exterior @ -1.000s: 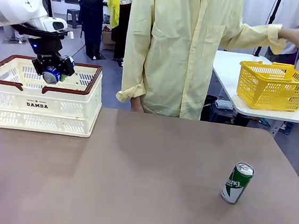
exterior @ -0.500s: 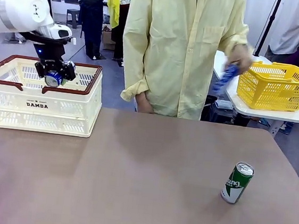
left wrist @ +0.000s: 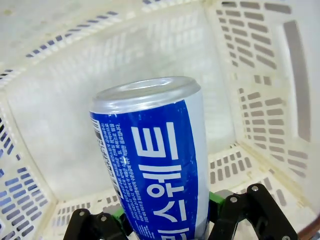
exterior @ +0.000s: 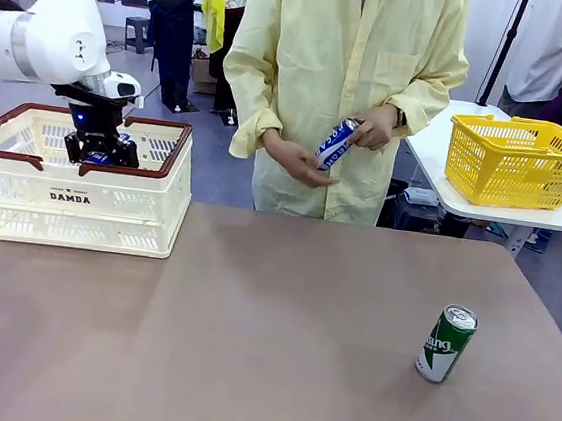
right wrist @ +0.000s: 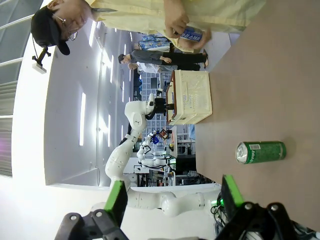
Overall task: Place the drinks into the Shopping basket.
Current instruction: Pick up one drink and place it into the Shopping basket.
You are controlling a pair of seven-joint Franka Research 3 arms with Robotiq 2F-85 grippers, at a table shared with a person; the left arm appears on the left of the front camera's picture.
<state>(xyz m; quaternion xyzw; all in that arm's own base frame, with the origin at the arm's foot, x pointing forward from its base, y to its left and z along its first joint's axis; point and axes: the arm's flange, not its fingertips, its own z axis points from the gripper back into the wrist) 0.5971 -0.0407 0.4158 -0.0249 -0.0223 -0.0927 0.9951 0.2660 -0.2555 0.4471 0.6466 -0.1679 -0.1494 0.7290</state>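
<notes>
Blue can in left pincer

Shopping basket, side wall: "DAMDA" in dark capitals; the small line above is not legible.
Green can: white letters "ing", the rest turned away.
Blue can, left wrist view: large white Korean letters, sideways.
Second blue can, front view: white lettering, too blurred to read.

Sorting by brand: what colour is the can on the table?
The can is green with white lettering; front view shows it best.
</notes>
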